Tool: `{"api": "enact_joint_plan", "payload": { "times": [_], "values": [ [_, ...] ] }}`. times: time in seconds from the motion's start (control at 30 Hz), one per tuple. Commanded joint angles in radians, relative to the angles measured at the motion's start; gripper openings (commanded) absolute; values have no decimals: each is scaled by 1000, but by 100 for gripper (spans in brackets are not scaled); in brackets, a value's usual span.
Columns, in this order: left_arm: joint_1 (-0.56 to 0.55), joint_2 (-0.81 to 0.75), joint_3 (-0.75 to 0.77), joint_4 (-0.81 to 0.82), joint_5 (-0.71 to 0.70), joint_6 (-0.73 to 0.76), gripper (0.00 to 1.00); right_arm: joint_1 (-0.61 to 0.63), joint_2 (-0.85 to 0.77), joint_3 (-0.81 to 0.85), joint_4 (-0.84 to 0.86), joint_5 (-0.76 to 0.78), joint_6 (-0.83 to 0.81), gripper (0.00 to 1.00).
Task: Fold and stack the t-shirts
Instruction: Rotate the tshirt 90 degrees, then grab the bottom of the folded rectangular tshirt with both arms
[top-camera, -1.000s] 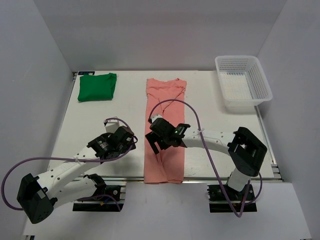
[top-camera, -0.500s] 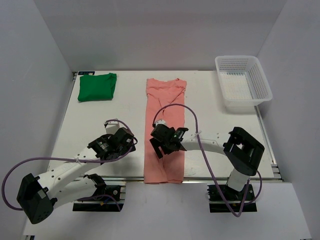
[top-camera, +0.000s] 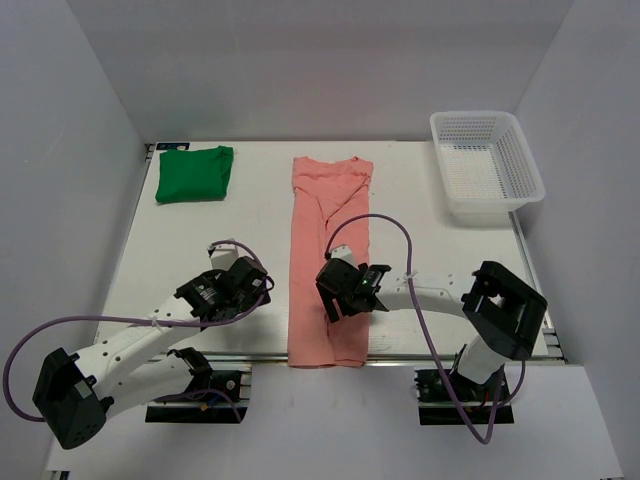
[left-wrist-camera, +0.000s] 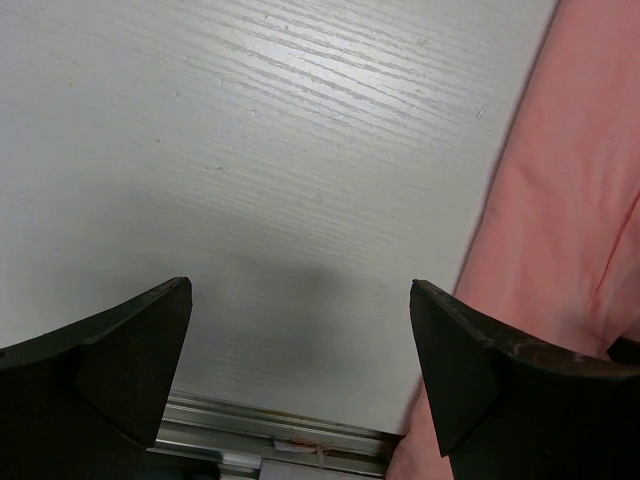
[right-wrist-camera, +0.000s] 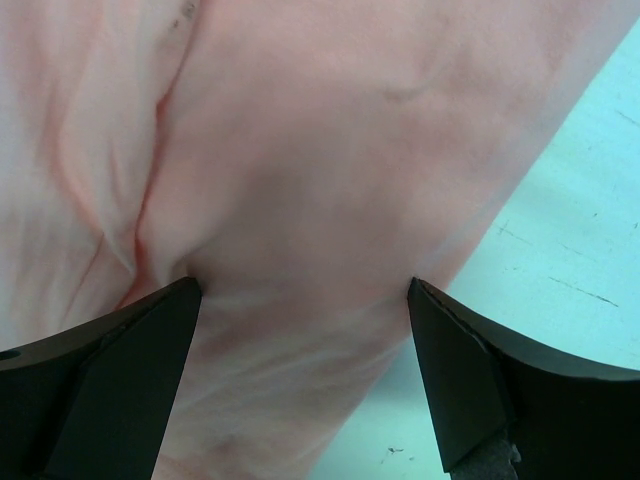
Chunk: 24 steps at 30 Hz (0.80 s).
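The salmon-pink t-shirt (top-camera: 330, 215) lies folded into a long narrow strip down the middle of the table, from the back to the front edge. The bright green t-shirt (top-camera: 194, 173) lies folded as a small rectangle at the back left. My right gripper (top-camera: 334, 297) is open just above the lower part of the pink strip; its wrist view shows pink cloth (right-wrist-camera: 300, 180) between the spread fingers. My left gripper (top-camera: 243, 290) is open and empty over bare table left of the strip, whose edge shows in its wrist view (left-wrist-camera: 570, 200).
A white mesh basket (top-camera: 487, 166) stands at the back right. The table's front metal rail (left-wrist-camera: 280, 430) runs just below the left gripper. Grey walls enclose the table on three sides.
My right gripper has moved toward the front of the table along the pink strip and a little to the right. The left arm has hardly moved.
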Motion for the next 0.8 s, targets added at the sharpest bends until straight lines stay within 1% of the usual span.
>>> {"api": "enact_joint_plan", "payload": {
  "times": [0.0,0.13,0.17,0.27,0.33,0.43,0.47,0.53,0.57,0.63,0.7,0.77],
  "values": [
    [6,-10,-1,5,-1,-7,100,2,-25,-1,26,34,21,90],
    [6,1,-1,15,22,2,100,5,-123,22,75,-2,-46,90],
    [6,10,-1,25,22,2,100,4,-134,31,109,-40,-66,90],
    [6,21,-1,34,57,13,100,2,-145,46,165,-74,-99,90],
    [6,31,-1,68,75,25,100,1,-116,60,184,-87,-102,90],
    [6,41,-10,116,121,63,100,-4,-60,102,183,-42,-71,90],
    [6,63,-11,125,121,63,100,-4,-15,111,186,-19,-66,90],
    [6,80,-11,125,121,63,100,-25,15,148,187,-16,-47,90],
    [6,91,-11,125,121,63,100,-29,56,154,193,-13,-40,90],
    [6,117,-11,134,134,74,100,-62,90,168,219,-39,-28,90],
    [6,131,-11,143,143,74,100,-100,143,171,261,-102,-34,90],
    [6,140,-11,154,153,74,100,-142,173,197,261,-148,-40,90]
  ]
}}
